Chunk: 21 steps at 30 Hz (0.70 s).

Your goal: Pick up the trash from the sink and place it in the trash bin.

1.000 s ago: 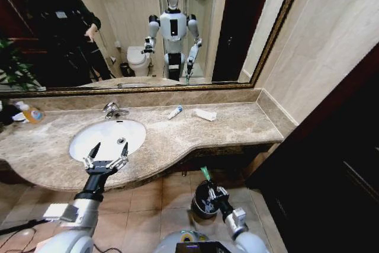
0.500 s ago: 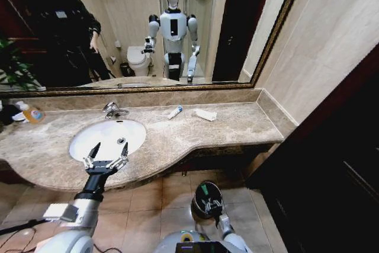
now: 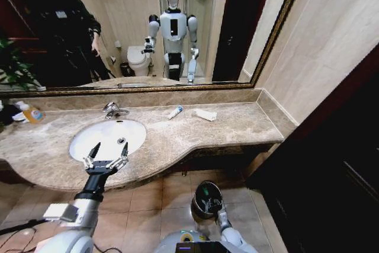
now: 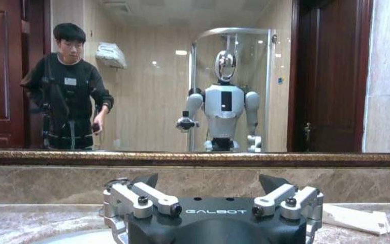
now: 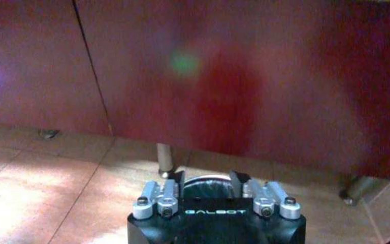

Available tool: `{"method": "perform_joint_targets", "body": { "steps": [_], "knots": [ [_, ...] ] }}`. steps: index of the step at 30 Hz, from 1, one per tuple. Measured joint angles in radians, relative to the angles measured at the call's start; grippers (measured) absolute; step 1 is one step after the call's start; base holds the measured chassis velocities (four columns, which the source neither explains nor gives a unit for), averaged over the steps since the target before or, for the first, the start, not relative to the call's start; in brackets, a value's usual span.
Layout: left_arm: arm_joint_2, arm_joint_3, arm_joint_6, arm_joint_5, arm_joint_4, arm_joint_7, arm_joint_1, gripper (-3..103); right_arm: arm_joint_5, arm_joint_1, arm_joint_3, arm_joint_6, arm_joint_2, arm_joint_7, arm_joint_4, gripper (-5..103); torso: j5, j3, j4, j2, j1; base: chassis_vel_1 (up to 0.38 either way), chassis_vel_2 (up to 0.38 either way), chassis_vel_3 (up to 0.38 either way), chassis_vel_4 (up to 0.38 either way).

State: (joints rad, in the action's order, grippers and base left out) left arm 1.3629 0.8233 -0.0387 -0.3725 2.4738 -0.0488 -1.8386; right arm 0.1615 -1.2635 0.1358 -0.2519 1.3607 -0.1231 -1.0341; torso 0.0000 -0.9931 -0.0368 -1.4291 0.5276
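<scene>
My left end effector (image 3: 105,159) spread wide over the near rim of the white oval porcelain sink (image 3: 108,138), my right end effector (image 3: 208,205) low over the small round black trash bin (image 3: 207,197), fingers parted and empty, small white tube (image 3: 174,112) and flat white packet (image 3: 205,114) far on the beige marble counter (image 3: 195,134)

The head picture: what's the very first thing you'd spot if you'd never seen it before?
Probably the big mirror above the counter, showing the robot's own silver reflection. Next, the white sink in the beige marble, with the left gripper open at its near rim. Down on the floor, the right gripper hangs over the little black trash bin.
</scene>
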Motion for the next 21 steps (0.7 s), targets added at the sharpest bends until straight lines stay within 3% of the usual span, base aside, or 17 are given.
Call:
{"method": "perform_joint_targets", "body": {
  "steps": [3, 6, 13, 21],
  "knots": [
    [0.0, 0.0, 0.0, 0.0, 0.0, 0.0, 0.0, 100, 0.003, 0.0, 0.0, 0.011, -0.012, -0.004, -0.022, 60, 0.0, 0.0, 0.0, 0.0, 0.0, 0.0, 0.0, 0.0, 0.0],
    [0.0, 0.0, 0.0, 0.0, 0.0, 0.0, 0.0, 100, 0.007, -0.004, 0.0, 0.014, -0.02, -0.007, -0.036, 65, 0.0, 0.0, 0.0, 0.0, 0.0, 0.0, 0.0, 0.0, 0.0],
    [0.0, 0.0, 0.0, 0.0, 0.0, 0.0, 0.0, 100, 0.019, -0.032, 0.0, 0.02, -0.034, -0.016, -0.084, 96, 0.0, 0.0, 0.0, 0.0, 0.0, 0.0, 0.0, 0.0, 0.0],
    [0.0, 0.0, 0.0, 0.0, 0.0, 0.0, 0.0, 100, 0.022, -0.044, -0.001, 0.019, -0.03, -0.023, -0.099, 100, 0.0, 0.0, 0.0, 0.0, 0.0, 0.0, 0.0, 0.0, 0.0]
  ]
}}
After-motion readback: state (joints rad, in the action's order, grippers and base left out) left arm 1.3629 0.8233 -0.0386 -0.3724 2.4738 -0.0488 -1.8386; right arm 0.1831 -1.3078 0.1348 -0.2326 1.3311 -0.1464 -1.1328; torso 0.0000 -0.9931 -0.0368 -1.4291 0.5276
